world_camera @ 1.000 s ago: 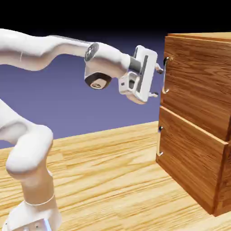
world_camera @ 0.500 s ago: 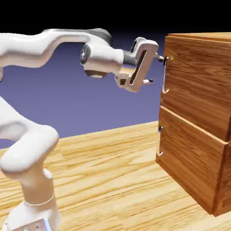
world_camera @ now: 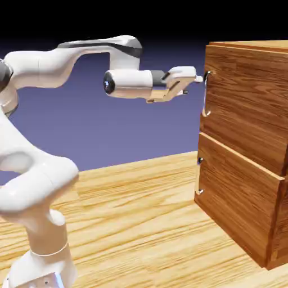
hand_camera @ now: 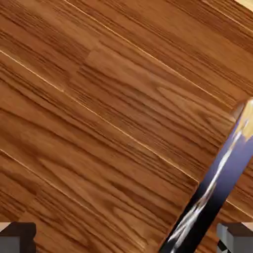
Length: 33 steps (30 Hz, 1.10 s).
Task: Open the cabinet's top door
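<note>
Standing apart, the fingertips of the white gripper face the top door, a flat rectangular panel of streaky reddish-brown wood grain just beyond them. Its handle, a thin glossy silver bar with bent ends, runs upright near the fingertips, while the cabinet extends past and below the gripper.

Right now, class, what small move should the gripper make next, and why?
Probably roll the open gripper to line up with the top door's handle before easing forward. In the hand view the handle slants between the fingertips, nearer the right-hand one, rather than running square across the gap, and the exterior view shows the top door closed.
</note>
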Motion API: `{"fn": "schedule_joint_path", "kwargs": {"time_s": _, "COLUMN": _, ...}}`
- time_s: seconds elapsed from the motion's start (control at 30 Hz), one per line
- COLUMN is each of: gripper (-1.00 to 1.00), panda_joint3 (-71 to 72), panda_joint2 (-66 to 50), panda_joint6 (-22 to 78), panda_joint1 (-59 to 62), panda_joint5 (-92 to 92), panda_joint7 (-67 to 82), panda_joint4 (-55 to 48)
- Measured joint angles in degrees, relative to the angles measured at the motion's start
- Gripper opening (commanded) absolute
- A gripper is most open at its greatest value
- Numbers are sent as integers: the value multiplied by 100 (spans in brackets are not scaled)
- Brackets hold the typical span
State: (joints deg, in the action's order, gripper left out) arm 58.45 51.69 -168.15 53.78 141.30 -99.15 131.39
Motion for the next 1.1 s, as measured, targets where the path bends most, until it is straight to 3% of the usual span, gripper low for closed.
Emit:
{"fn": "schedule_joint_path", "kwargs": {"time_s": 0.33, "gripper": 0, "panda_joint3": 1001, "panda_joint2": 326, "panda_joint6": 100, "panda_joint1": 932, "panda_joint5": 2419, "panda_joint7": -971, "panda_joint4": -507}}
{"fn": "schedule_joint_path", "kwargs": {"time_s": 0.53, "gripper": 0, "panda_joint3": 1637, "panda_joint2": 100, "panda_joint6": 163, "panda_joint1": 1983, "panda_joint5": 2470, "panda_joint7": -972, "panda_joint4": -1321}}
{"fn": "schedule_joint_path", "kwargs": {"time_s": 0.57, "gripper": -100, "panda_joint3": 1641, "panda_joint2": 98, "panda_joint6": 164, "panda_joint1": 1989, "panda_joint5": 2470, "panda_joint7": -972, "panda_joint4": -1326}}
{"fn": "schedule_joint_path", "kwargs": {"time_s": 1.1, "gripper": -100, "panda_joint3": -569, "panda_joint2": -1428, "panda_joint6": 906, "panda_joint1": -916, "panda_joint5": 2470, "panda_joint7": 1208, "panda_joint4": 109}}
